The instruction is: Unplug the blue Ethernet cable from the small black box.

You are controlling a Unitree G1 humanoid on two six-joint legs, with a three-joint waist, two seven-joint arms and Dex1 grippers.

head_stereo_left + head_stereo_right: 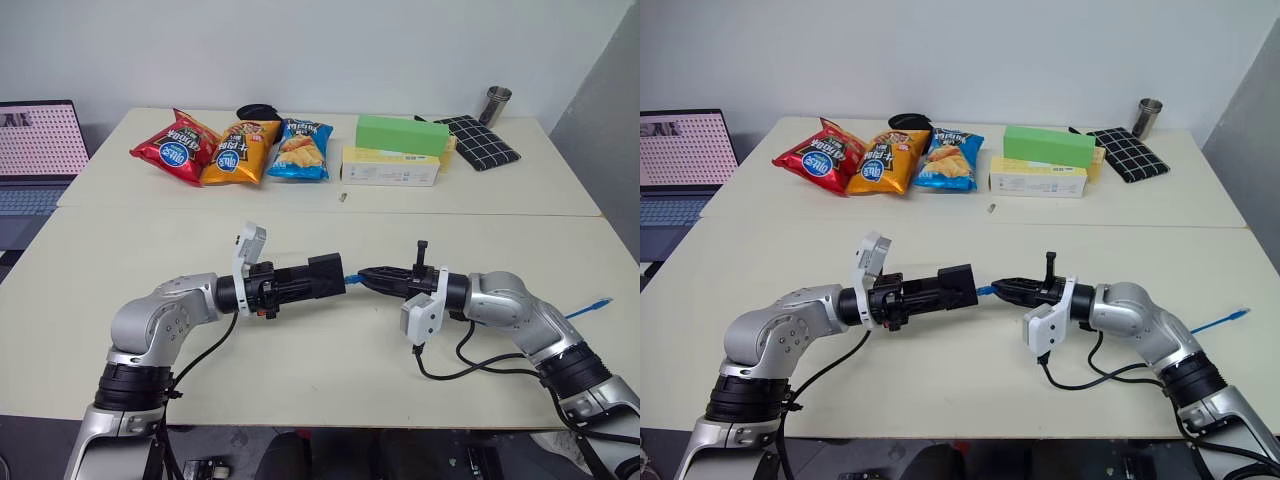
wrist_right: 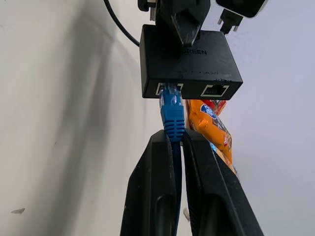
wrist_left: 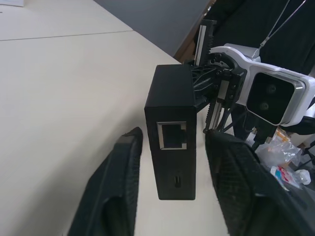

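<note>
On the pale surface (image 1: 330, 380), your work hangs at mid-air centre: left claw (image 1: 322, 277) grasping the small black box (image 2: 189, 59), right claw (image 2: 173, 147) clenched on the blue Ethernet cable (image 2: 172, 112) at three o'clock, plug still seated. Pulling remains. One box, one cable, three snack bags (image 1: 232, 148) at twelve

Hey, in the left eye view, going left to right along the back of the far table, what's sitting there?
Laptop → red chip bag → orange chip bag → blue chip bag → green box → checked cloth → metal cup.
</note>
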